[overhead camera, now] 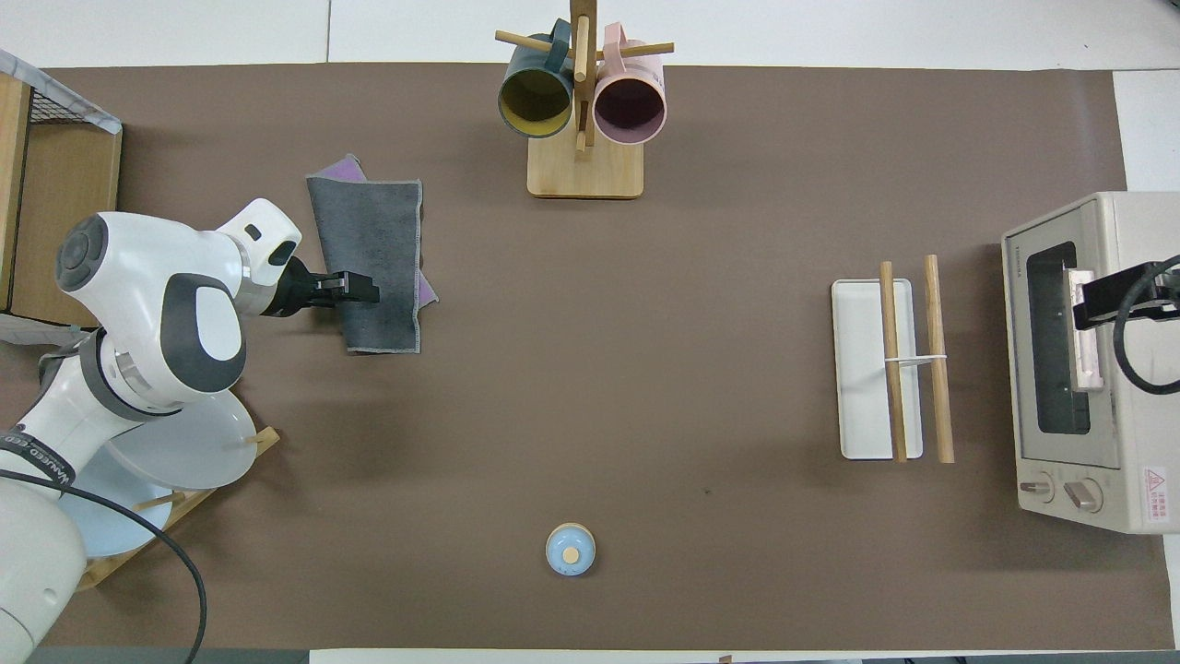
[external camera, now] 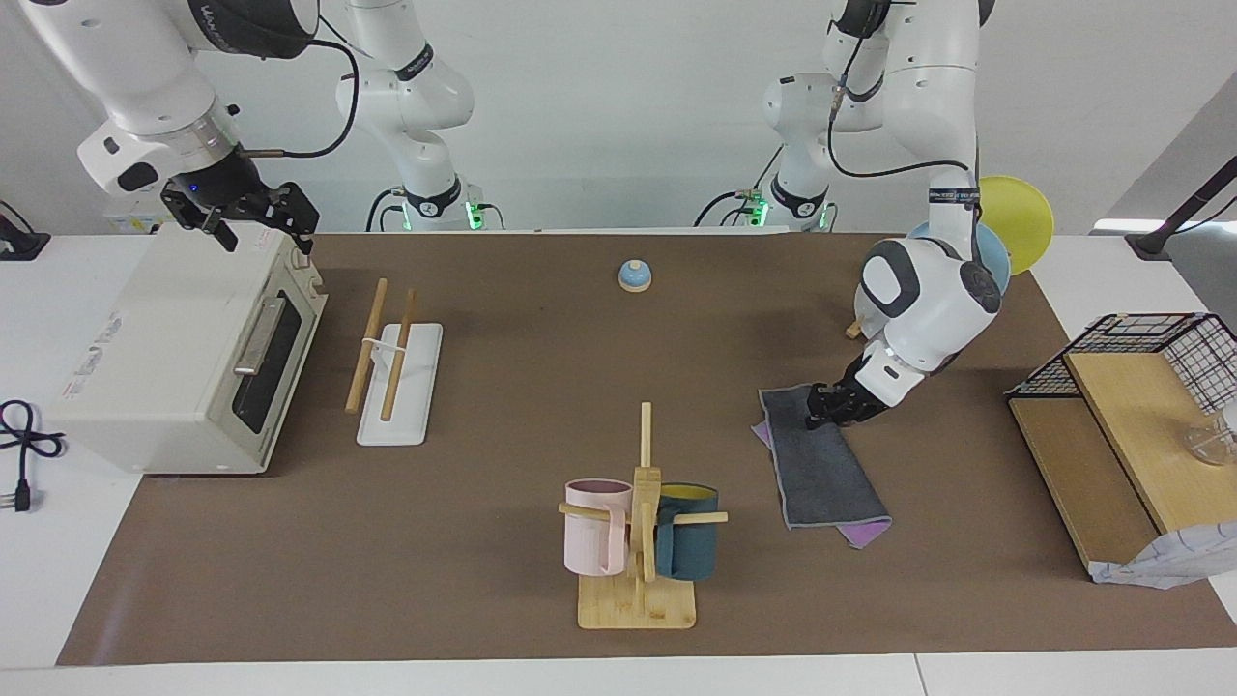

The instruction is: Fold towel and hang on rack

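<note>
The towel (external camera: 823, 476) (overhead camera: 373, 242) lies folded on the brown mat, dark grey face up, with purple corners poking out. My left gripper (external camera: 823, 410) (overhead camera: 358, 289) is down on the towel's edge nearest the robots, its fingertips closing on the cloth. The rack (external camera: 418, 387) (overhead camera: 859, 369), a white base with two long wooden rods, stands toward the right arm's end of the table, beside the toaster oven. My right gripper (external camera: 261, 232) hangs open over the toaster oven's top and waits.
A bamboo mug tree (external camera: 638, 541) with a pink and a dark mug stands beside the towel. The toaster oven (external camera: 184, 358), a blue bell (external camera: 635, 275), a plate stand with plates (overhead camera: 175, 443), a wooden shelf with wire basket (external camera: 1140, 387) and a patterned cloth (external camera: 1169, 565) ring the mat.
</note>
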Controlling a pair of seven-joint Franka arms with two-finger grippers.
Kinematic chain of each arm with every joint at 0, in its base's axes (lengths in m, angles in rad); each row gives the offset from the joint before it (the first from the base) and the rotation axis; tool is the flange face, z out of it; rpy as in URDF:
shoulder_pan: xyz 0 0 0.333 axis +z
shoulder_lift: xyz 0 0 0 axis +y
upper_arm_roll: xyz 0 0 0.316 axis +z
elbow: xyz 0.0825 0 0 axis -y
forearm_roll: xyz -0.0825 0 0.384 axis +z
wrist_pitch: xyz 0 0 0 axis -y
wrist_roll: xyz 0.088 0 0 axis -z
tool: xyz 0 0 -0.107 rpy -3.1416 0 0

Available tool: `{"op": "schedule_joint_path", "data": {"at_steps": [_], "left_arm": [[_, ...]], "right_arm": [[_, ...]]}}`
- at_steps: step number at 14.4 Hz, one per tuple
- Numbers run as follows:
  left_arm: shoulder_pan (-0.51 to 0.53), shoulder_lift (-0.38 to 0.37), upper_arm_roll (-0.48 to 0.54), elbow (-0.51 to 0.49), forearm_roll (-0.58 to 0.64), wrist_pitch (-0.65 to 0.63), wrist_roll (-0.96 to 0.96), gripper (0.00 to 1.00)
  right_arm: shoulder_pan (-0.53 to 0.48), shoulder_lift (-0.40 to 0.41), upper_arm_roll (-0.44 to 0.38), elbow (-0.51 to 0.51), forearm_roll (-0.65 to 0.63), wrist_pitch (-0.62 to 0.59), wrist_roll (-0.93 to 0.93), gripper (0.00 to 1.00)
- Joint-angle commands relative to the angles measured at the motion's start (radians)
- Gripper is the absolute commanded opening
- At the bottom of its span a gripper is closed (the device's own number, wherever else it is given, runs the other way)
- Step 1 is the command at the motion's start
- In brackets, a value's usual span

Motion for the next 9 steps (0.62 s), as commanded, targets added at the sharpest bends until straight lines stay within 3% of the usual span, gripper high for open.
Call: {"op": "schedule_joint_path", "data": {"at_steps": [1,2,4,9], "left_arm": [[0.003,0.007,-0.001,-0.013,-0.03,0.016,0.028,0.05],[0.006,0.007,-0.001,-0.013,-0.03,0.013,0.027,0.0],[0.009,0.005,0.0,-0.007,-0.03,-0.002,0.024,0.0],[0.029,-0.041,0.004,0.097,-0.025,-0.171,-0.111,0.0]], "right_arm": [[-0.009,-0.026,0.007,-0.024,0.004,-0.031,-0.027,1.0],[-0.002,-0.031,0.015,-0.027,0.003,-0.032,-0.025,1.0],[-0.002,-0.031,0.018,-0.027,0.006,-0.028,-0.031,1.0],[-0.003,-0.029,0.02,-0.034,0.176,0.001,0.094,1.0]]}}
